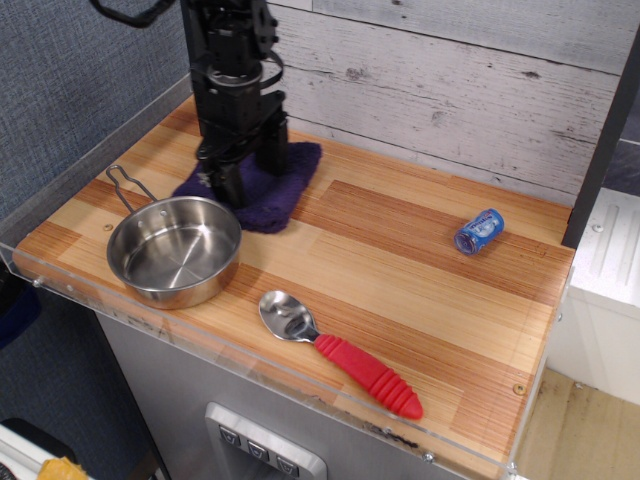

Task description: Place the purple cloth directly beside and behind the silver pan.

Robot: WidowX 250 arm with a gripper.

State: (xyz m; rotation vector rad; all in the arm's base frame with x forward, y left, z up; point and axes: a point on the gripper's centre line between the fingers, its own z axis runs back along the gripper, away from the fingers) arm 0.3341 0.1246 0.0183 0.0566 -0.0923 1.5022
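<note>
1. The purple cloth (268, 190) lies flat on the worktop (420, 270) at about one o'clock from the silver pan (175, 250), its near-left edge just beside the pan's far rim; whether the two touch cannot be told from this view.
2. The gripper (232, 182) stands upright on the left half of the cloth, its fingers (229, 184) pressed down into the fabric. They are spread wide and only bearing on it, not pinching a fold; the tips sink into the dark knit.
3. The step in hand looks like the last of the slide: the cloth seems close to its spot behind the pan, perhaps a little toward three o'clock of it.
4. To finish well, any further push should be short and toward nine o'clock, with steady downward pressure so the cloth drags flat instead of bunching.
5. The pan is light and could be nudged toward six o'clock; the arm should stop short of the rim and the wire handle (128, 186).
6. The release should be a straight lift, so the nubbly knit does not snag on the fingers.
7. The red-handled spoon (340, 355) and the blue can (479, 231) lie well apart from this work.
</note>
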